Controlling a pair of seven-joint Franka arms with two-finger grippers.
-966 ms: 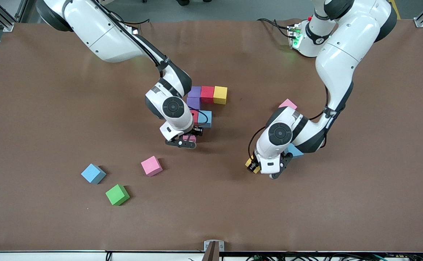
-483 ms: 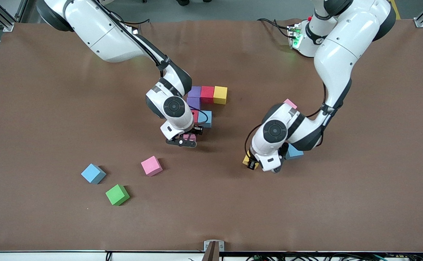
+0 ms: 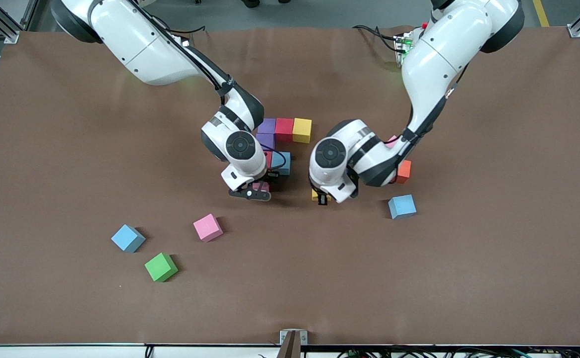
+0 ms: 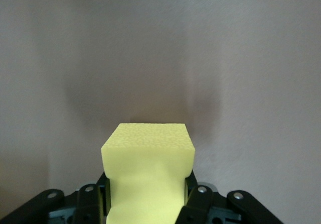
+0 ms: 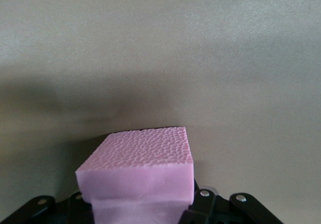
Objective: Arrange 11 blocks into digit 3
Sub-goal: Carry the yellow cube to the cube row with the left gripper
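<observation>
On the brown tabletop (image 3: 71, 149) a green cube (image 3: 160, 267), a light blue cube (image 3: 128, 238) and a pink cube (image 3: 207, 227) are scattered toward the right arm's end. Another light blue cube (image 3: 402, 206) and an orange cube (image 3: 403, 170) lie toward the left arm's end. The partly built digit (image 3: 284, 130) is seen mid-table: purple, red and yellow cubes in a row, with more cubes hidden under the right wrist. A pink block (image 5: 140, 176) is clamped by the right gripper (image 3: 256, 190) just beside that figure. A yellow block (image 4: 148, 176) is gripped between the left gripper (image 3: 321, 195) fingers (image 4: 195, 204). Since a second ago, the left gripper has been carried toward the figure, uncovering the orange cube.
</observation>
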